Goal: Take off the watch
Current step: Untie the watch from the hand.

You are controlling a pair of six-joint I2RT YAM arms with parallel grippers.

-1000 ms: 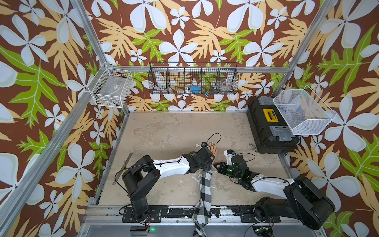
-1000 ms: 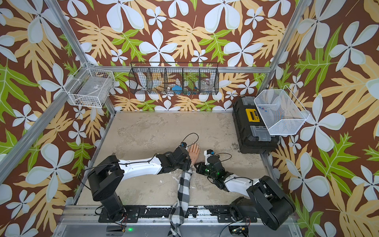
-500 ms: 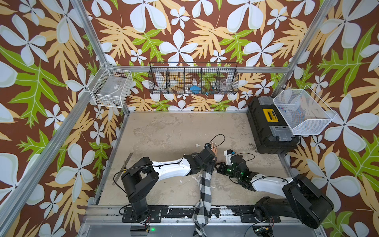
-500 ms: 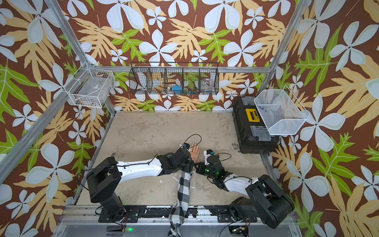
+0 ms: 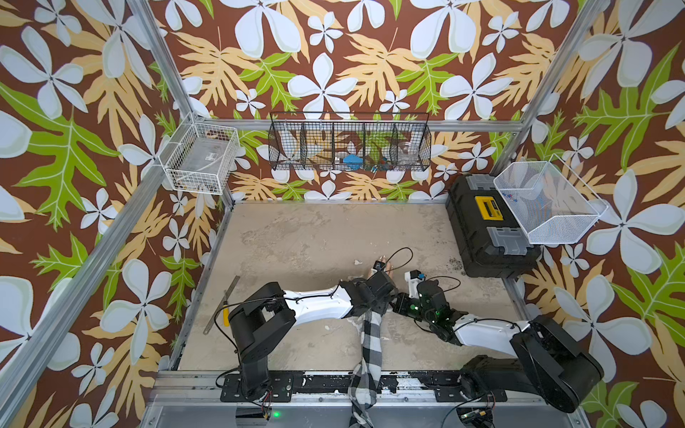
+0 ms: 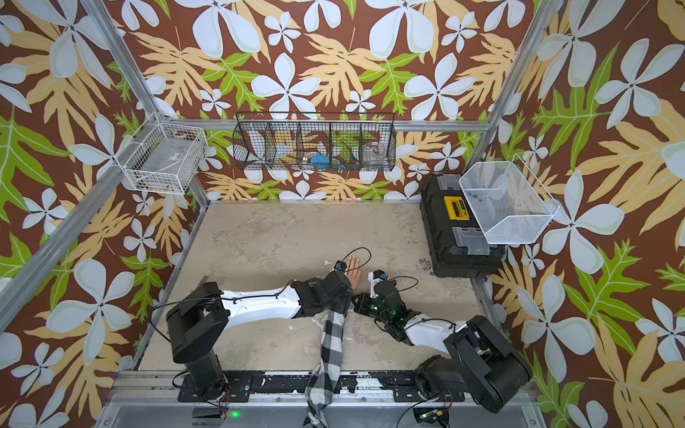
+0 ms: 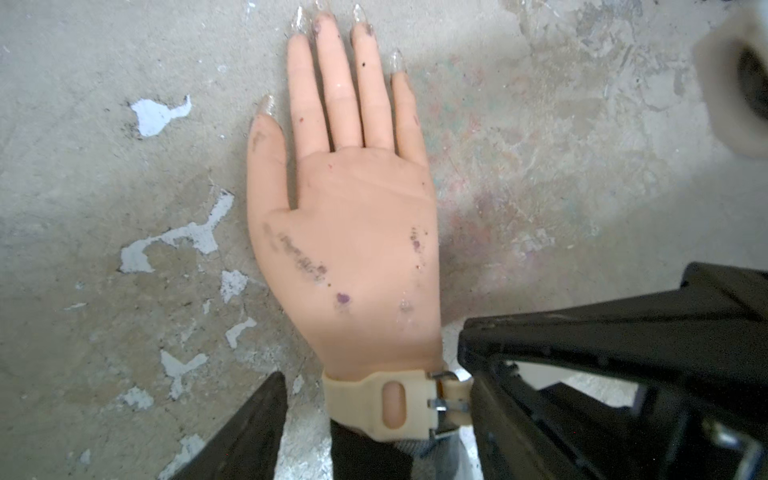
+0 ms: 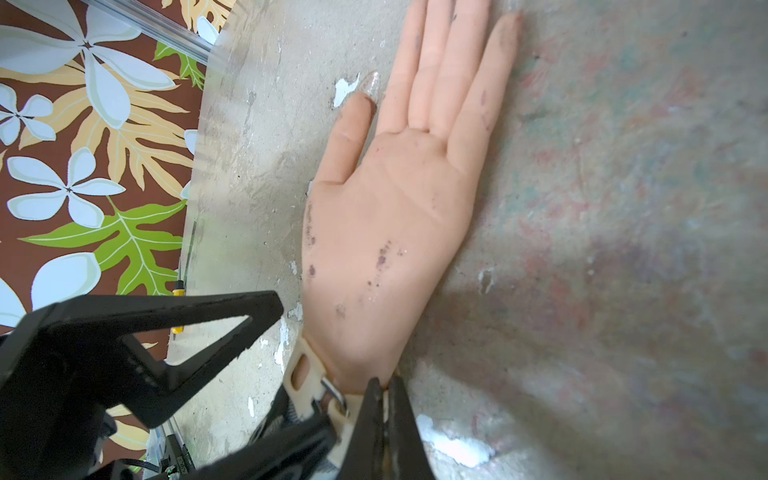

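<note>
Watch face not visible in any view. Only the pale beige strap of the watch (image 7: 374, 399) shows, with its metal buckle, wrapped round the wrist of the peach-coloured mannequin hand (image 7: 353, 249), which lies palm up on the counter. In both top views the wrist and strap are hidden under the arms' black ends. Right pincer (image 8: 384, 386) pressed together, pinching the strap end just past the buckle. Left pincer (image 8: 303, 357) spread, one finger either side of the wrist. Left wrist view shows a gap between one finger (image 7: 262, 424) and the strap; the other side can't be judged, black parts overlap there. Black-and-white checked fabric sleeve (image 5: 370, 333) runs from the wrist over the front rail, end cut off by the frame. Blurred pale round part (image 7: 731, 83) at the edge of the left wrist view, unidentifiable. Counter (image 5: 315, 237): beige, concrete-look, mottled, chipped white patches, faint pink-purple stains near the hand. Flat metal ruler (image 5: 222, 304) by its left edge, black toolbox with yellow latch (image 5: 485, 229) at the right. Walls: brown wallpaper with white flowers, green and tan leaves, aluminium frame. White wire basket (image 5: 202, 163) hangs left, black mesh rack (image 5: 350, 142) at the back, white mesh bin (image 5: 548, 203) right; contents too small to tell.
</note>
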